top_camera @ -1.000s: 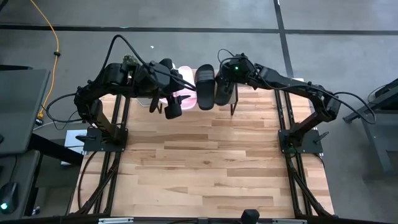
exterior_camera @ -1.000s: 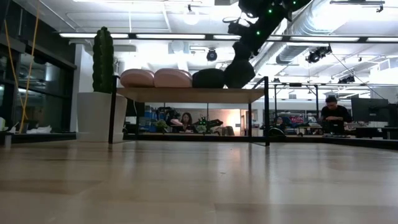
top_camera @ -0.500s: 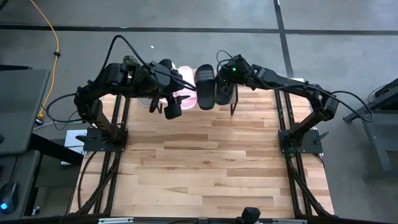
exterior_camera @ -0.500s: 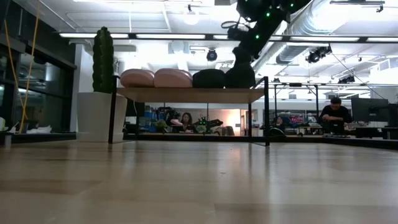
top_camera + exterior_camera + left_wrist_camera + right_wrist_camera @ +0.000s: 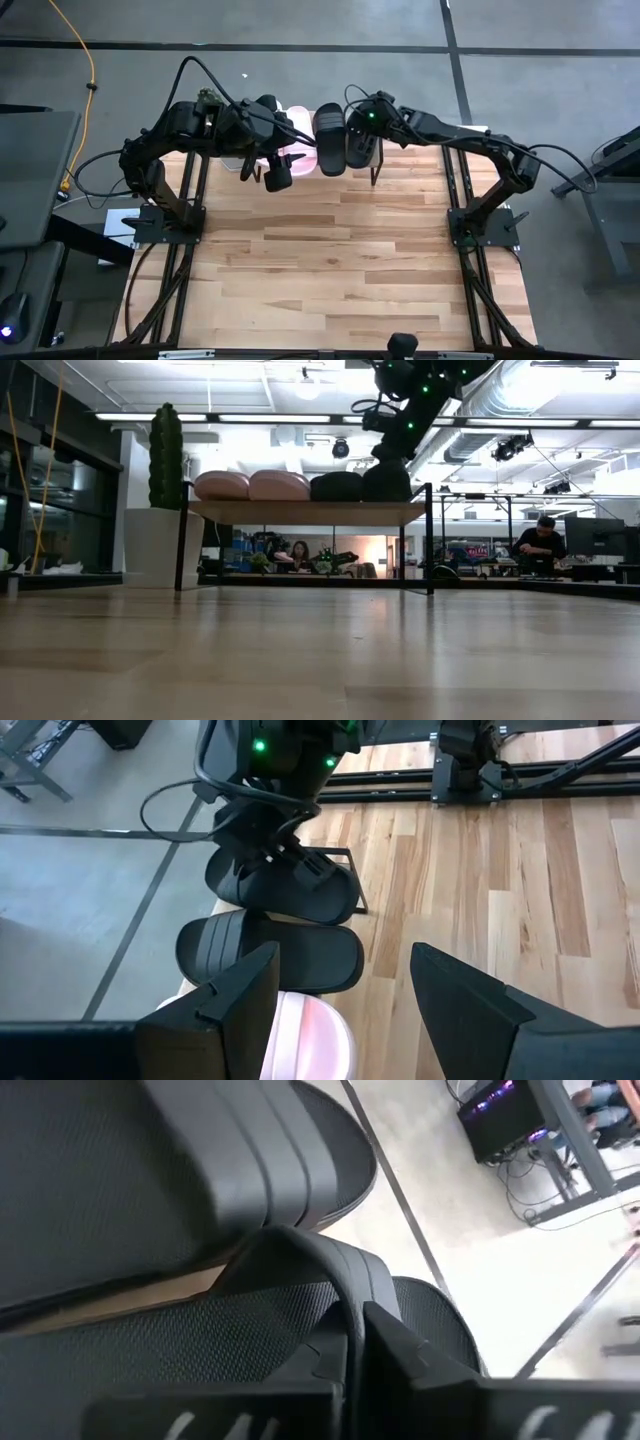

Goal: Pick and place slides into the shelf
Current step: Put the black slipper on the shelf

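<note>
Wooden worktop (image 5: 330, 260) w/ pale plank top, bare across its middle & near edge; office room beyond in low view, people at desks in bkgd.

Shelf (image 5: 300, 511) stands along the far edge of the worktop, light board on thin black legs. Cactus pot (image 5: 150, 545) just off its left end in low view.

On the shelf board, L to R: two pink slides (image 5: 248, 485) side by side, then first black slide (image 5: 336, 486), then second black slide (image 5: 386, 481) at the right end. All four rest on top of the board, touching or nearly so.

Left gripper (image 5: 277, 172) hangs by the shelf's near side, around the pink slides; fingers (image 5: 235, 995) about half open, nothing between them.

Right gripper (image 5: 362, 128) is over the right-end black slide, arm reaching in from the worktop's right edge. Its fingers are clenched; right wrist view shows them pressed close on the slide's strap (image 5: 300, 1260), but can't tell if strap is actually pinched.
</note>
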You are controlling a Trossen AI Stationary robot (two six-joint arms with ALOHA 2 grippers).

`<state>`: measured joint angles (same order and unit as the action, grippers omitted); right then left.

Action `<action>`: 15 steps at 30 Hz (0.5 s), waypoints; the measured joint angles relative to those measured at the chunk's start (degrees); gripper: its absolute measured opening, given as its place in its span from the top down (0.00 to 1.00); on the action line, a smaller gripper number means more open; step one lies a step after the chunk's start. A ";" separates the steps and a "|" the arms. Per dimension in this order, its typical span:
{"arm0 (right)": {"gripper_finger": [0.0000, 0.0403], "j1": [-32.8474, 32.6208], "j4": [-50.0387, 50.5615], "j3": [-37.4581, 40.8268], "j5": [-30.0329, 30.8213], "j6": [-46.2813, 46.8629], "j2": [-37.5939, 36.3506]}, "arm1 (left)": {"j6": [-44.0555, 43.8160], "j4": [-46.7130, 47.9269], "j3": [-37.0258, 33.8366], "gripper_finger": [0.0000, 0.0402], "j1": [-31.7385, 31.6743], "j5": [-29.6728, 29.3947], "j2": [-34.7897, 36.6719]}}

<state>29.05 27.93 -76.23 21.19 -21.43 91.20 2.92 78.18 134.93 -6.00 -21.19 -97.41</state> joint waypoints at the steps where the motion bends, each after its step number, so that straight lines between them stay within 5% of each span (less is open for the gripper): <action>1: 0.99 -0.25 0.14 0.02 0.30 -0.68 0.06 | 0.00 -0.01 0.00 0.47 0.00 0.00 0.00; 15: 1.00 -0.56 0.34 0.13 -1.54 -8.10 0.09 | -0.04 0.02 0.00 0.47 0.00 0.00 0.00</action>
<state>28.49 28.27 -76.09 19.65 -29.52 91.29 2.87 78.20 134.93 -6.00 -21.19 -97.41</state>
